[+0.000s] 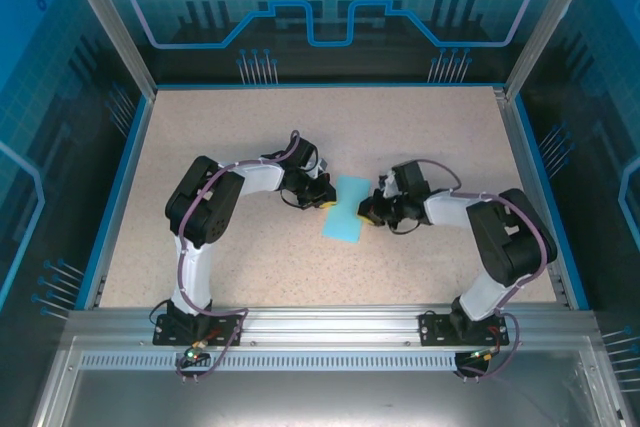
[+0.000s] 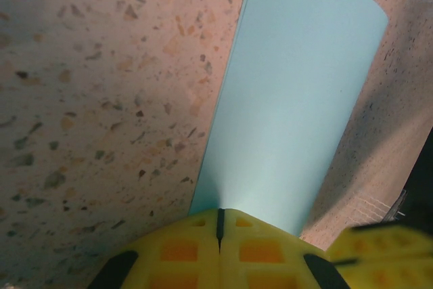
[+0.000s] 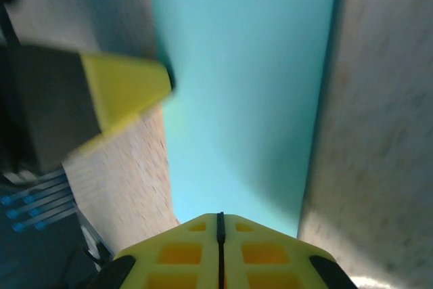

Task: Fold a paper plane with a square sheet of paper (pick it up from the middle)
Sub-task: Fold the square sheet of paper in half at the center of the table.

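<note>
The speckled table (image 1: 200, 147) carries 2 arms that bend inward until their pincers face each other across the light-cyan sheet of paper (image 1: 345, 209). The sheet lies flat on the table between the 2 pincers, reaching both. It shows as a narrow rectangle, not a square, so I judge it is already folded in half and the step in hand is pressing or re-gripping that fold, well short of a pointed plane. The left pincer (image 1: 322, 197) has its yellow jaws drawn fully together, with only a thin seam between them. The sheet runs forward from directly under its tips, with the right pincer's yellow finger low and to the right. The right pincer (image 1: 368, 212) likewise has its jaws together, the sheet stretching ahead from its tips and the left pincer's finger ahead to its left. Whether either pincer pinches the paper's edge or merely presses down on it, I cannot tell. The next move probably calls for 1 pincer to pin the sheet while the other parts its jaws, works under a corner and turns it toward the centre line. Paper this thin, lying flat, may slide or buckle instead of lifting.
</note>
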